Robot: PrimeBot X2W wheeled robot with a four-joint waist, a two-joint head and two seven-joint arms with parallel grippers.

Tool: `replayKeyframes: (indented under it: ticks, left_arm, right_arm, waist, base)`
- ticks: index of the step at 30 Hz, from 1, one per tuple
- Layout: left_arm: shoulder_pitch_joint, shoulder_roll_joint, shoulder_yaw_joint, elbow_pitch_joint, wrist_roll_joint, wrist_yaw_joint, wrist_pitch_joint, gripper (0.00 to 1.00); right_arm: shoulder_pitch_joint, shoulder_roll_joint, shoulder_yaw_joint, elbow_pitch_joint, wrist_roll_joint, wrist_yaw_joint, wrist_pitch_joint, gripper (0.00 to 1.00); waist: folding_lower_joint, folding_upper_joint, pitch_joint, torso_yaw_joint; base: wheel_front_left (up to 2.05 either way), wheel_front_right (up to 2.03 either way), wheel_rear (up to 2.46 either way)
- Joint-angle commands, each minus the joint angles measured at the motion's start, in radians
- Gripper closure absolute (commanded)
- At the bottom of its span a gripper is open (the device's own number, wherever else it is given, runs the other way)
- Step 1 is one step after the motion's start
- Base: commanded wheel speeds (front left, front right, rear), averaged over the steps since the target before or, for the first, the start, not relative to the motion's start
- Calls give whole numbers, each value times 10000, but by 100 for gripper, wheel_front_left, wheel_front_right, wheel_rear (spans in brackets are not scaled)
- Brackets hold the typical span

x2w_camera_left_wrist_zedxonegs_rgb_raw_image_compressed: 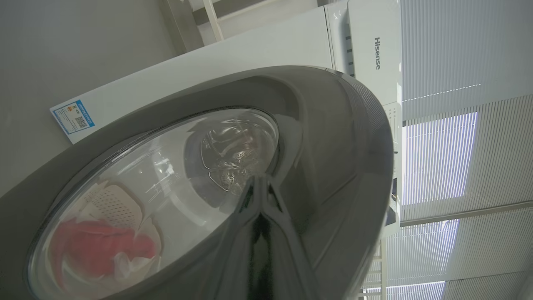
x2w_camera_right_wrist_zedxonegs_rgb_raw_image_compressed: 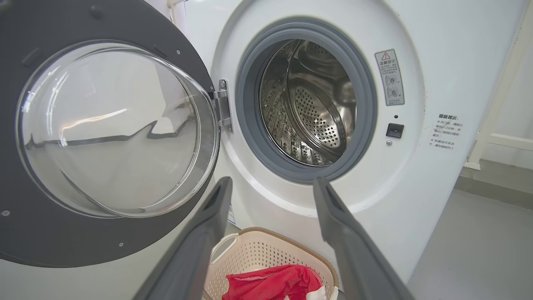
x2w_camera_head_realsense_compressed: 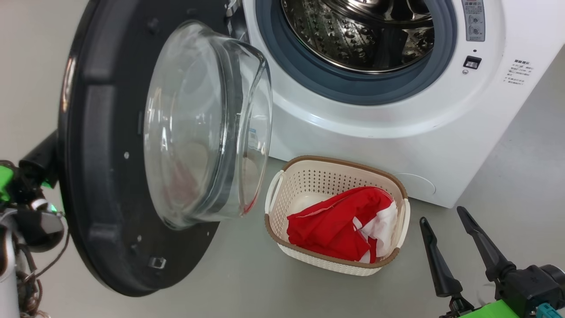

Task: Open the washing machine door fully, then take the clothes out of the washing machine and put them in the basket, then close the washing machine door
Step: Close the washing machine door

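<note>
Washing machine (x2w_camera_left_wrist_zedxonegs_rgb_raw_image_compressed: 250,54) w/ "Hisense" logo (x2w_camera_left_wrist_zedxonegs_rgb_raw_image_compressed: 377,53), blue QR sticker (x2w_camera_left_wrist_zedxonegs_rgb_raw_image_compressed: 72,116)

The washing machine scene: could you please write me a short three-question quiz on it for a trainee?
1. True or false: the clothes lie in the basket.
2. The washing machine door stands: A) shut, B) swung open, C) taken off.
3. Fill in: the right gripper has its jaws ____.
Key: 1 true; 2 B; 3 open.
</note>
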Motion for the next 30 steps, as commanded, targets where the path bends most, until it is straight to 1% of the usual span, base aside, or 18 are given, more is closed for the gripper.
replayKeyframes:
  ticks: [1,6,15,30]
  left_arm:
    - [21,256,98,-435,-114,58,175,100]
    - [146,-1,60,-758,-183,149,150,100]
    - [351,-469,-208,-1192,-203,181,124,100]
    - [234,-1055,-924,-1202,-335,-143,-82,100]
  right_arm:
    - [-343,-135,211,-224,127,50,-96,0]
    - [-330,-135,251,-202,172,50,-144,0]
    - [-382,-135,249,-111,227,50,-234,0]
    - [-492,-135,283,-70,246,50,-235,0]
  waist:
    - [0,0,-31,-33]
    - [0,0,-52,-145]
    - [0,0,-13,-508]
    - [0,0,58,-1196]
  base:
    - [0,0,0]
    - [0,0,0]
    - [0,0,0]
    - [0,0,0]
